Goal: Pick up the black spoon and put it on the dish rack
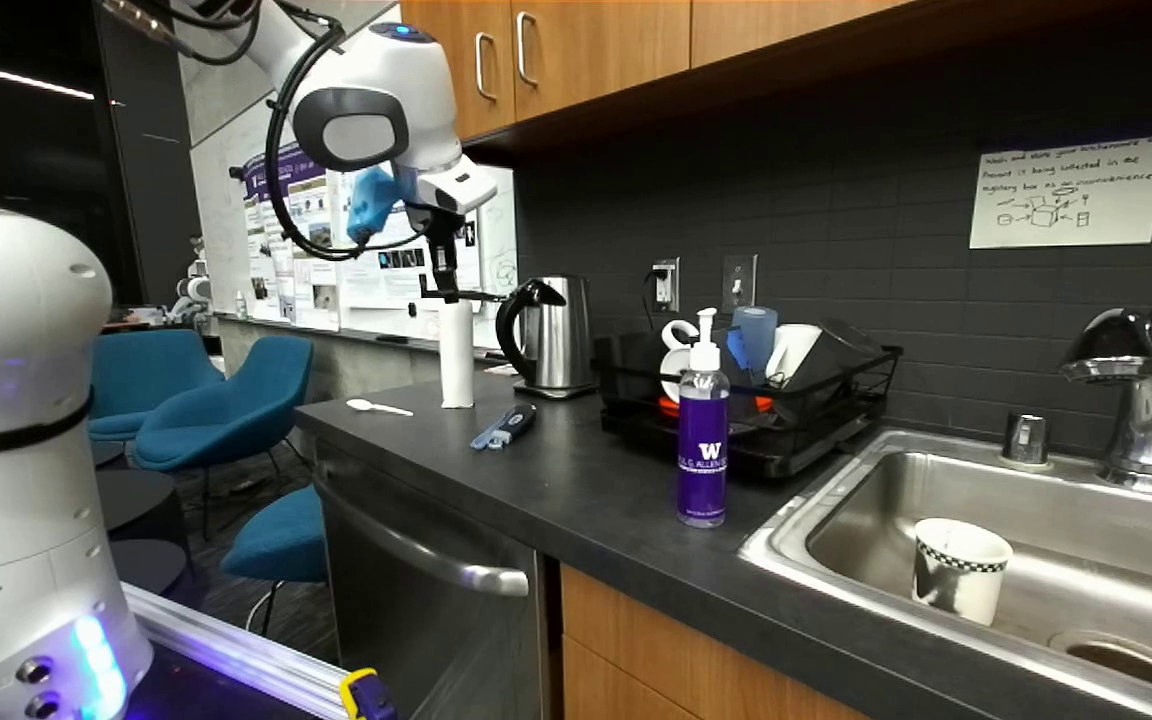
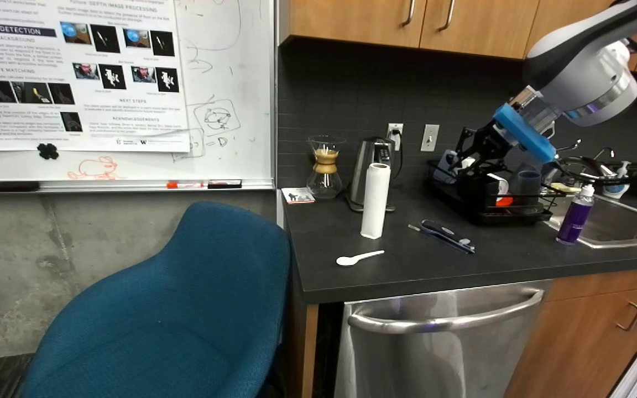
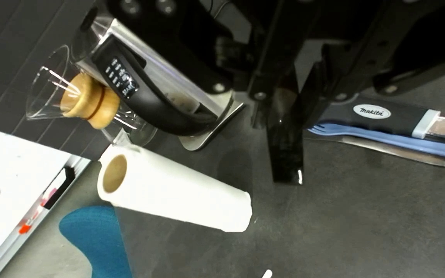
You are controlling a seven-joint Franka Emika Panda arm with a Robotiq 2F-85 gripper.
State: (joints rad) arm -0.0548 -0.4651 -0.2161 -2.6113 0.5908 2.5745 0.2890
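Note:
My gripper [image 1: 448,280] hangs high above the counter, pointing down. It is shut on the black spoon [image 3: 287,162], which sticks out past the fingers in the wrist view. In an exterior view the black spoon [image 1: 484,296] shows as a thin dark line crossing the fingertips. The gripper also shows in the wrist view [image 3: 282,116]; dark parts there make the spoon's exact shape hard to tell. The black wire dish rack [image 1: 786,462] stands on the counter beside the sink, holding dishes. The dish rack also shows in an exterior view [image 2: 509,217], with the gripper overlapping it.
A white paper roll [image 1: 456,355] stands upright near the steel kettle [image 1: 561,335]. A dark-handled knife [image 3: 384,116] lies by a blue fork [image 3: 392,141]. A white spoon [image 2: 360,257] lies near the counter edge. A purple bottle [image 1: 703,450] stands before the rack.

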